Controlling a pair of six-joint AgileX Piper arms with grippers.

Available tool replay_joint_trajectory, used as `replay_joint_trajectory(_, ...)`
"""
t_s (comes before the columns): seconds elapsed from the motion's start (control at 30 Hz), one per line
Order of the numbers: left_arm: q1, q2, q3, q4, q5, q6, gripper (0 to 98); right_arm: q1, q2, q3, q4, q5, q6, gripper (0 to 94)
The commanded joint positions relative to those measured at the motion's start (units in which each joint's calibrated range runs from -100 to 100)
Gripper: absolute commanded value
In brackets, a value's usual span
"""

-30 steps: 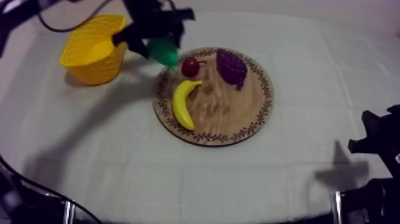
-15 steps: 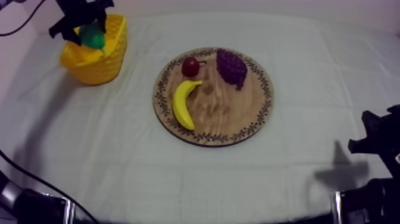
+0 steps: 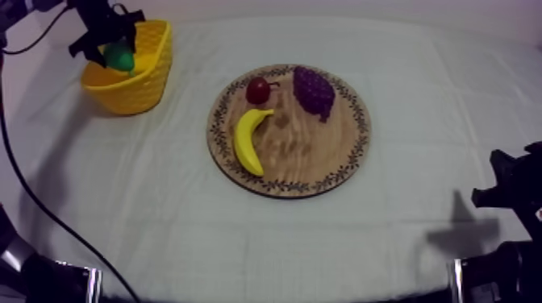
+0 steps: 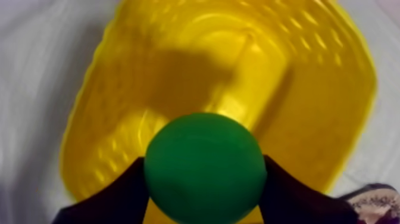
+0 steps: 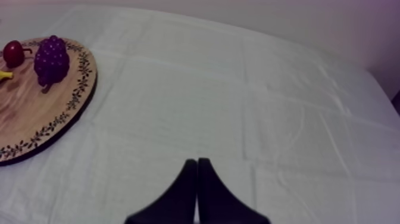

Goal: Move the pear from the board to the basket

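While my left jaws grip the pear (image 4: pixel 205 168) over the yellow basket (image 4: pixel 321 119), their black fingers (image 4: pixel 113 196) hide its lower sides. My right jaws lie closed, empty, above the counter (image 5: pixel 238 89); the wooden board (image 5: pixel 36 113) is cut off nearby.

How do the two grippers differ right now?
The left gripper is shut on the green pear; the right gripper is shut on nothing, its fingers together as a wedge. The left gripper is over the yellow basket; the right gripper is low over bare cloth, away from the wooden board. Both have black fingers.
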Motion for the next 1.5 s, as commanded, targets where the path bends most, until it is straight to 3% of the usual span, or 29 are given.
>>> replay_joint_trajectory(0.0, -0.2, 2.7, -0.9, 0.29, -0.7, -0.6, 51.7, 0.0, 0.0, 0.0, 0.0, 0.0, 0.0, 0.3)
replay_joint_trajectory(0.17, -0.6, 6.5, -3.4, 1.11, -2.6, -2.5, 58.7, 0.0, 0.0, 0.0, 0.0, 0.0, 0.0, 0.3)
replay_joint_trajectory(0.4, -1.2, 6.4, -0.7, 3.38, -10.2, -6.6, 84.5, 0.0, 0.0, 0.0, 0.0, 0.0, 0.0, 0.3)
replay_joint_trajectory(0.53, -1.7, 4.6, 1.7, 4.05, -13.7, -8.5, 85.7, 0.0, 0.0, 0.0, 0.0, 0.0, 0.0, 0.3)
replay_joint_trajectory(0.6, -2.0, 3.3, 3.2, 4.25, -15.4, -9.4, 77.3, 0.0, 0.0, 0.0, 0.0, 0.0, 0.0, 0.3)
replay_joint_trajectory(0.8, -2.2, -5.0, 13.0, 4.63, -22.2, -11.5, 24.3, 0.0, 0.0, 0.0, 0.0, 0.0, 0.0, 0.3)
replay_joint_trajectory(0.9, -2.2, -12.1, 21.0, 4.96, -26.9, -12.5, 8.4, 0.0, 0.0, 0.0, 0.0, 0.0, 0.0, 0.3)
replay_joint_trajectory(1.17, -2.7, -36.3, 44.4, 4.98, -37.4, -14.4, 0.5, 0.0, 0.0, 0.0, 0.0, 0.0, 0.0, 0.3)
replay_joint_trajectory(1.47, -3.1, -67.2, 67.8, 2.42, -42.3, -14.3, 0.0, 0.0, 0.0, 0.0, 0.0, 0.0, 0.0, 0.3)
